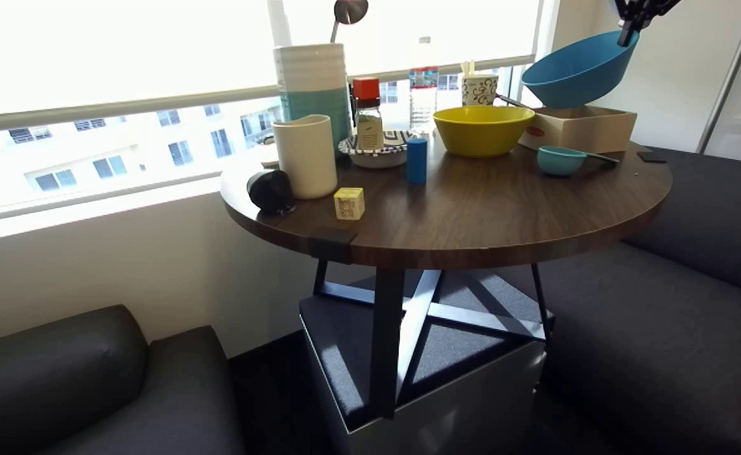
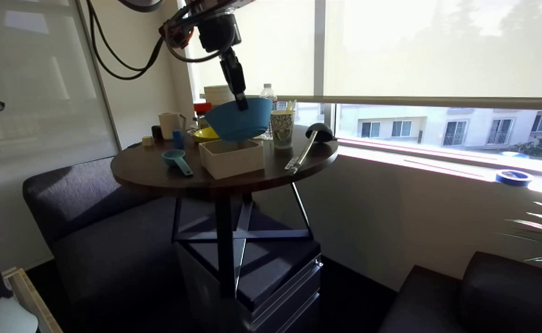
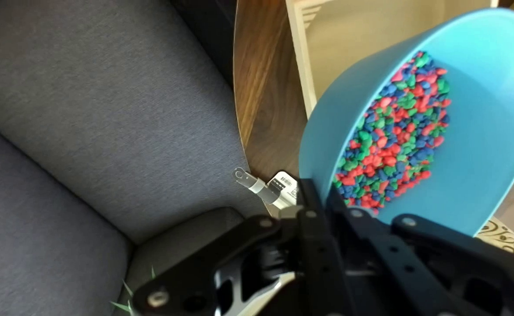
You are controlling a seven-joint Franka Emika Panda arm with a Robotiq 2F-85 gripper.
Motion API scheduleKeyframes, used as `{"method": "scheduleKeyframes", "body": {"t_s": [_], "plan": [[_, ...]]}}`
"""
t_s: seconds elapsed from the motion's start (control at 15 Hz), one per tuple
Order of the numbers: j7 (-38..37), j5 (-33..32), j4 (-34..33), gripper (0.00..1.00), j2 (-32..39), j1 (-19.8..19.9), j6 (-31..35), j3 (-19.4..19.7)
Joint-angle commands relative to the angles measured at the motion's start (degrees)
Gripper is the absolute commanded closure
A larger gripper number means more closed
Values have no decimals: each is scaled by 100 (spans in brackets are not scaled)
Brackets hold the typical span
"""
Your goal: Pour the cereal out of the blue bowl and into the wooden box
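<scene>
The large blue bowl (image 1: 588,69) is tilted in the air over the wooden box (image 1: 592,129), its low side towards the yellow bowl. In an exterior view the blue bowl (image 2: 241,120) hangs just above the wooden box (image 2: 236,159); I cannot tell if they touch. My gripper (image 3: 323,193) is shut on the blue bowl's rim, one finger inside and one outside. In the wrist view the cereal (image 3: 393,136), red, green and blue bits, lies piled inside the blue bowl (image 3: 480,118). The part of the wooden box (image 3: 303,57) that shows has a bare floor; the bowl hides the rest.
A yellow bowl (image 1: 484,133) stands beside the box. A teal scoop (image 1: 560,161) lies in front. A patterned paper cup (image 2: 282,129) and a ladle (image 2: 305,150) are on the box's other side. A bottle (image 1: 423,88) and several containers stand farther along the round table (image 1: 471,215).
</scene>
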State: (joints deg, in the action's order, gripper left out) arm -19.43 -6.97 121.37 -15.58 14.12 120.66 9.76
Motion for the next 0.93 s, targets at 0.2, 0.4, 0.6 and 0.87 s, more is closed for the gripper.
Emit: {"method": "scheduleKeyframes", "body": {"t_s": [0.2, 0.4, 0.6, 0.87], "plan": [[-105, -324, -4, 99, 16, 36, 28, -119], [-191, -701, -11, 99, -28, 38, 30, -239], [-231, -983, -24, 99, -82, 31, 1, -324], [-274, -1205, -18, 99, -125, 29, 15, -369]]}}
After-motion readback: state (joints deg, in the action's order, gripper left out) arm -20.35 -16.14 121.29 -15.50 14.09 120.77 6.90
